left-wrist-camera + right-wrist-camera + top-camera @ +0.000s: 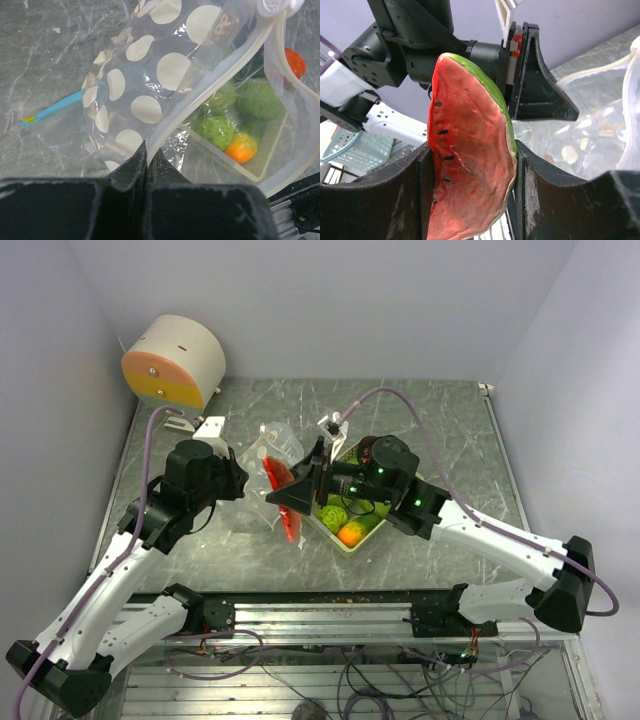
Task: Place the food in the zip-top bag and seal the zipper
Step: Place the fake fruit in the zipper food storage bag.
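A red watermelon slice point(470, 165) with a green rind, one piece of the food, stands between the fingers of my right gripper point(472, 150), which is shut on it. In the top view that slice point(279, 476) hangs just left of the pale basket point(347, 542). More food lies in the basket: a green ball point(216, 131), an orange one point(241, 147) and a bigger green one point(260, 97), seen through the bag. The clear, white-dotted zip-top bag point(150, 90) is lifted by its white rim, with my left gripper point(148, 150) shut on it. A blue strip rests on the table.
A round beige and orange device point(175, 362) stands at the back left corner. A metal rail point(330, 615) runs along the table's near edge. My left arm point(190, 485) and right arm point(400, 485) face each other closely over the bag.
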Robot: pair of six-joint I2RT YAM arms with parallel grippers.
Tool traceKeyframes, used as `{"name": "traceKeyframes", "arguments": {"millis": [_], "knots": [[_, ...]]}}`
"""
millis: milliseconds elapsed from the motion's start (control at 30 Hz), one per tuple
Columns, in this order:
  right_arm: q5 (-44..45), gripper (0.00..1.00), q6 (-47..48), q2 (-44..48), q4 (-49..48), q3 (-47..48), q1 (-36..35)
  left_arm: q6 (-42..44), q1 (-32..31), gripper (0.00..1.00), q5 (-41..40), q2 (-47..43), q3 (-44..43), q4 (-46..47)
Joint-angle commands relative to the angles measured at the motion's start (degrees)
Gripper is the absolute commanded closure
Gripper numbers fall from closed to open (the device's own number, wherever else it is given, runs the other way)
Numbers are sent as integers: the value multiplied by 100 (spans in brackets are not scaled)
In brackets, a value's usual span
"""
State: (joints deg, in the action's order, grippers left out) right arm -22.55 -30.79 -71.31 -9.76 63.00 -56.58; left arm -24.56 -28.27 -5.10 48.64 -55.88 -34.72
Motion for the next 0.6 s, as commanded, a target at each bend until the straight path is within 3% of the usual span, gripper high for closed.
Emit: {"name": "traceKeyframes", "arguments": {"millis": [0,367,567], "knots": [[189,100,97,-326,-789,109,-48,-119,34,93,358,8,-199,273],[2395,100,-80,-725,-1070,-293,-45,-468,34,93,1103,-284,-486,137],[3133,100,145,-884,-140,4,-141,-843,34,93,1426,-625,-451,339]]}}
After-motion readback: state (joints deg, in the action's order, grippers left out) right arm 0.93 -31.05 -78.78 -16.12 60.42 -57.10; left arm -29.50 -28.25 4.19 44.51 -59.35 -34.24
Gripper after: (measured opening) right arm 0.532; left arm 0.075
